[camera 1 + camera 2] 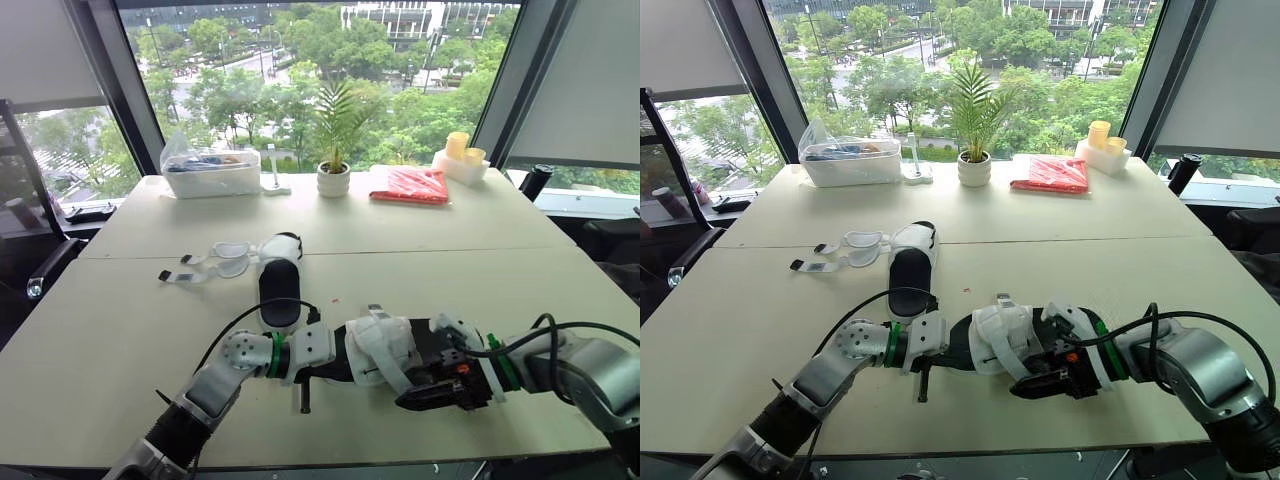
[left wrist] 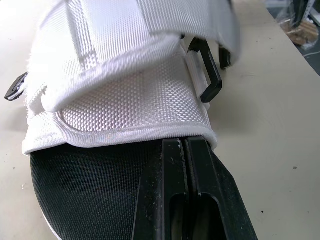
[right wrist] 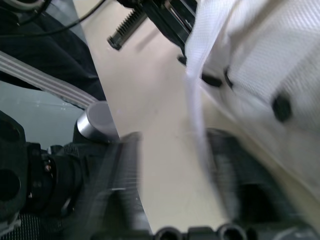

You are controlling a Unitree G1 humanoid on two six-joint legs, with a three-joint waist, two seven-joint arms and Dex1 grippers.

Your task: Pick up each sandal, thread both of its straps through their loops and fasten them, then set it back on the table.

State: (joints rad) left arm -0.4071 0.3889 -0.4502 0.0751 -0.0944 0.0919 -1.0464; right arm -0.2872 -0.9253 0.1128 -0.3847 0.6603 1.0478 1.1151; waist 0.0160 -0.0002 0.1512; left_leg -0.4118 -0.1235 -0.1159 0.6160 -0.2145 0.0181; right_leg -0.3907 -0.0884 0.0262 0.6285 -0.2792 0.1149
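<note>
A white-strapped sandal with a black sole (image 1: 385, 350) lies on its side just above the table's front edge, held between my two arms. My left gripper (image 2: 187, 195) is shut on the edge of its black sole, below the white webbing and a black loop (image 2: 210, 75). My right gripper (image 3: 177, 185) is at the sandal's other end, open, with a loose white strap (image 3: 196, 110) hanging between its fingers. The second sandal (image 1: 278, 285) rests flat on the table further back, its straps (image 1: 205, 265) spread out to the left, undone.
Along the far edge of the table (image 1: 120, 330) stand a clear plastic box (image 1: 212, 172), a potted plant (image 1: 334, 170), a red packet (image 1: 412, 185) and a white holder with yellow cups (image 1: 461, 158). Cables (image 1: 255, 320) run over both arms.
</note>
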